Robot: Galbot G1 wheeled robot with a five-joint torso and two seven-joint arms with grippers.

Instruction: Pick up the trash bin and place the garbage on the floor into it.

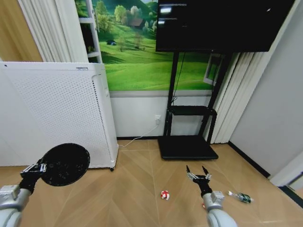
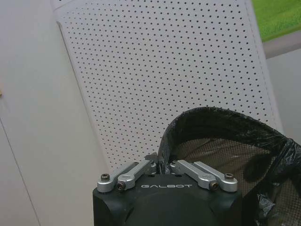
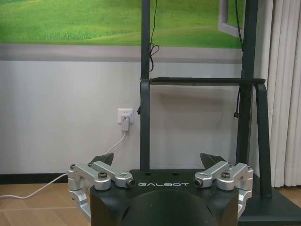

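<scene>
Presently, at far left of head view, the left gripper (image 1: 40, 167) is held low w/ its fingers clamped on the rim of the trash bin (image 1: 65, 164). Bin is lifted off the floor and held so its round black-lined open mouth faces the camera. In left wrist view the fingers (image 2: 141, 168) are seen pinched together on the bin rim (image 2: 207, 113); a black liner bag is seen inside the mesh. Directly behind bin, a tall white perforated appliance (image 1: 66, 106) is stood against the wall, its panel also seen in left wrist view (image 2: 160, 70).

Centre: red-and-white scrap (image 1: 164, 194) is lying on the wood floor (image 1: 137, 189), apart from both grippers, nearer the right one. Behind it, a black TV stand (image 1: 187, 142) w/ a dark screen (image 1: 222, 23) is placed before a green landscape mural (image 1: 137, 52). A white plug and cable are seen at a wall socket (image 3: 125, 116) in right wrist view.

Right: right gripper (image 1: 199, 173) is held above the floor, jaws spread wide, nothing between them; in right wrist view (image 3: 160, 162) both fingers are seen well apart, pointed toward the stand. A bit of red is seen on the floor just beside the right wrist; item cannot be identified. Further right, small clear bottle w/ green label (image 1: 242, 197) is lying on its side on the floor.
</scene>
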